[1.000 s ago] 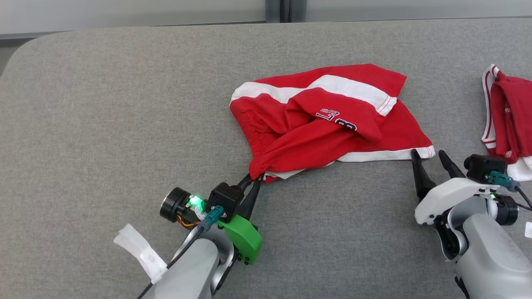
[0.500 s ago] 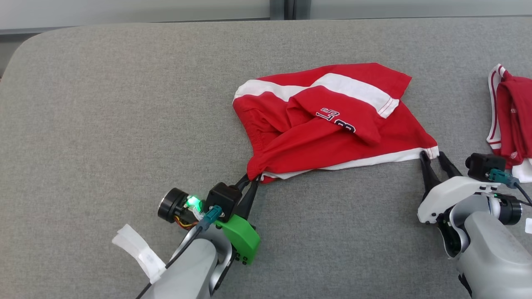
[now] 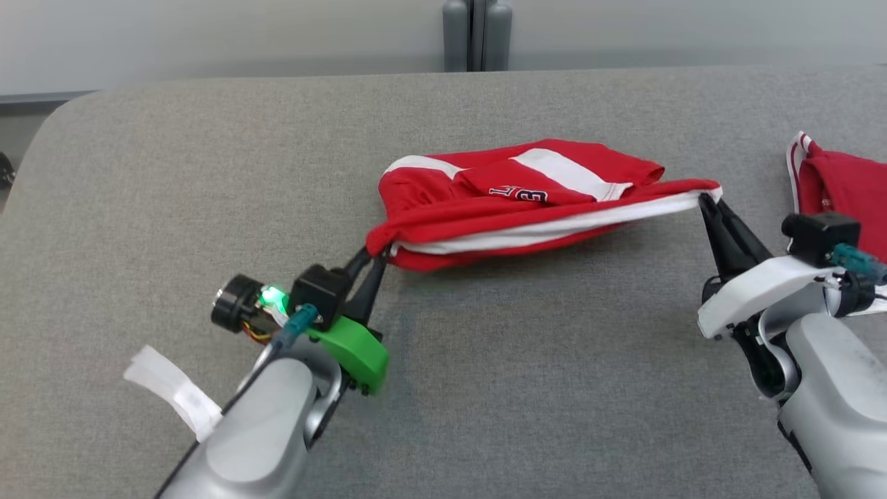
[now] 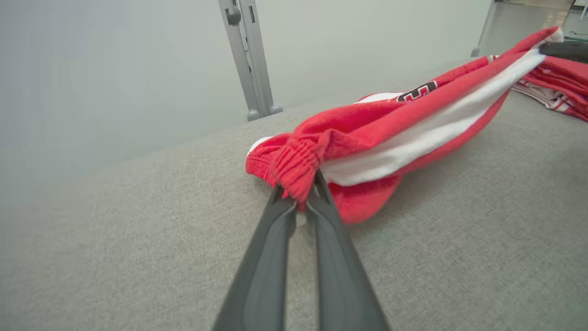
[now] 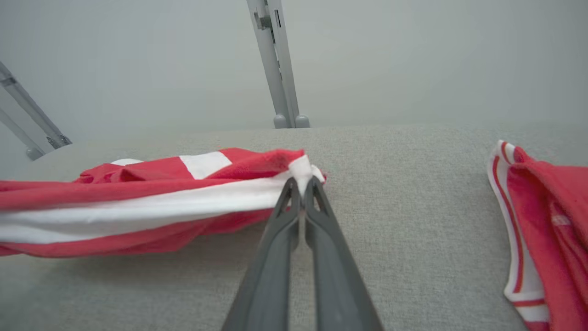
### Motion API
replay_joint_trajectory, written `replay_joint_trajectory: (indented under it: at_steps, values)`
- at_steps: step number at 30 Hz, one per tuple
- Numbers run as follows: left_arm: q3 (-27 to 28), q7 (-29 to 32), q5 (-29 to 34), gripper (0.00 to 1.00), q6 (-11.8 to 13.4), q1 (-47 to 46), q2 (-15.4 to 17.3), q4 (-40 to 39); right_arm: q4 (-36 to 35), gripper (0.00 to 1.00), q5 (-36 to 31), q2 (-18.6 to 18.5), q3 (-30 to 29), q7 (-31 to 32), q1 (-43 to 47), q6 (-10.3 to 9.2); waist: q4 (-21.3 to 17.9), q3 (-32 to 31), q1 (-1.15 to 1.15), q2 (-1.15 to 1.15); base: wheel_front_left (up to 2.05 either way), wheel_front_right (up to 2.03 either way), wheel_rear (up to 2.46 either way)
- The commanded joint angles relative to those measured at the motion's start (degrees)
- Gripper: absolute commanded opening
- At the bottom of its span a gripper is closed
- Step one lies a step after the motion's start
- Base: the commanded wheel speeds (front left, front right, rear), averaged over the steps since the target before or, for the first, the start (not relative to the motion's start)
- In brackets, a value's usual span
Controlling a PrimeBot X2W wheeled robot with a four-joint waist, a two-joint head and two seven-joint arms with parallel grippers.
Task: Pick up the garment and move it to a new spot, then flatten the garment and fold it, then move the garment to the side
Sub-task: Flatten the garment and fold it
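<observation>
Head view: grey fabric-covered table (image 3: 527, 388) spans the frame, with a rounded corner at far left. Red shorts (image 3: 513, 208) with white stripes and dark printed lettering sit near the table's centre, strung out between the two grippers. Their near edge is pulled into a taut band off the surface, and the rest is bunched and sags onto the table. A second red-and-white garment (image 3: 835, 190) lies at the right edge, apart from the shorts.

Left gripper (image 3: 373, 253): fingers together, clamped on the gathered elastic waistband at the shorts' left end. The left wrist view shows cloth pinched between the tips.

Right gripper (image 3: 704, 201): fingers together, clamped on the white-hemmed corner at the shorts' right end. The right wrist view shows the hem nipped at the tips, raised above the table.

A grey metal post (image 3: 477, 34) stands behind the far table edge. A green bracket (image 3: 353, 350) sits on the left wrist. A white tape tag (image 3: 173, 395) hangs from the left forearm. A small green light (image 3: 275, 298) is lit beside the bracket.
</observation>
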Motion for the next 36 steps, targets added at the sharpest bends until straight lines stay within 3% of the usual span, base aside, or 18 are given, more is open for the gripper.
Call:
replay_joint_trajectory:
  at_steps: [1, 9, 16, 22, 30, 36]
  values:
    - [0.34, 0.21, 0.05, 0.00, -0.58, -2.15, 1.10, -0.39, -2.30, 0.00, 0.61, -1.39, 0.39, 0.50, -0.22, -0.10, -0.44, -2.29, 0.00, 0.00, 0.00, 0.00, 0.00]
    - [-0.58, 6.63, -1.91, 0.00, -3.09, -14.12, 6.34, -5.28, -16.84, 0.00, 0.69, -5.51, 0.17, 7.68, -5.47, -0.10, -0.98, -8.37, 0.00, 0.00, 0.00, 0.00, 0.00]
    - [-1.14, 12.70, -7.11, 0.00, -3.51, -22.78, 9.38, -10.51, -25.92, 0.00, -1.40, -2.96, -3.69, 15.61, -9.76, -0.10, -1.22, -11.02, 0.00, 0.00, 0.00, 0.00, 0.00]
    - [0.84, 15.28, -12.09, 0.00, -3.49, -23.44, 11.02, -13.92, -31.86, 0.00, -4.69, 0.67, -8.12, 21.43, -7.53, -0.10, -0.91, -11.70, 0.00, 0.00, 0.00, 0.00, 0.00]
    - [2.52, 17.55, -15.58, 0.00, -2.26, -20.08, 11.88, -17.43, -34.28, 0.00, -10.19, 4.23, -14.40, 26.23, -4.12, -0.10, -0.12, -10.31, 0.00, 0.00, 0.00, 0.00, 0.00]
    - [2.80, 19.72, -16.70, 0.00, -1.37, -21.84, 11.26, -18.83, -35.15, 0.00, -10.57, 4.78, -14.86, 29.21, -6.47, -0.10, -0.23, -5.64, 0.00, 0.00, 0.00, 0.00, 0.00]
